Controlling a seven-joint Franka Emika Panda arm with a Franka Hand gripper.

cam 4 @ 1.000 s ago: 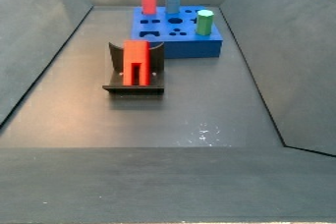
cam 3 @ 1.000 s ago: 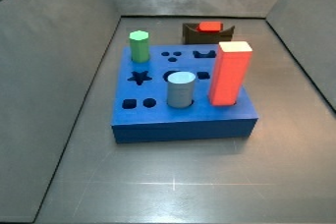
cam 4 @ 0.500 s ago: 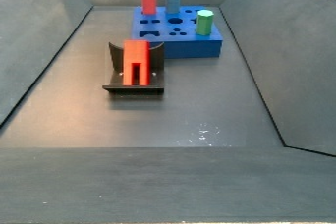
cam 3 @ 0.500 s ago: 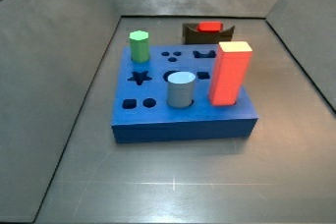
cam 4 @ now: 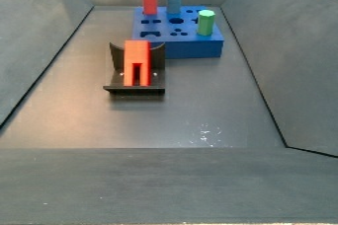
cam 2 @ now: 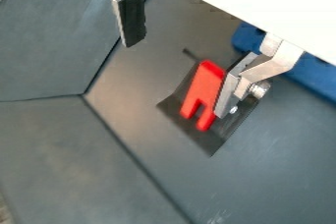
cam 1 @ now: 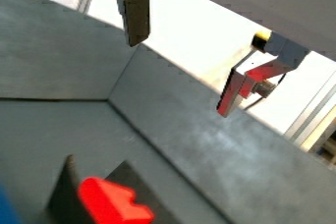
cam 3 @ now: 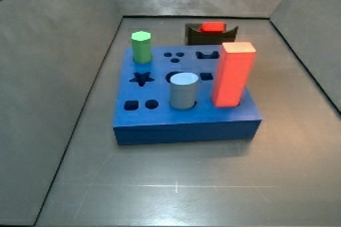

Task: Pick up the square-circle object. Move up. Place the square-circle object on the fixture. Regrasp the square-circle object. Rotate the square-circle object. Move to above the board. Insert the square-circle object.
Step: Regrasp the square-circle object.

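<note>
- The tool hangs well above the floor, plates spread wide, holding nothing.
- The square-circle object rests on the fixture, apart from the board.
- Risk: an off-centre descent could nudge the peg off the fixture, causing a skewed regrasp.

The square-circle object is lying on the fixture; the board is sitting just behind the fixture; the gripper is hovering, seemingly empty, above the fixture.
</note>
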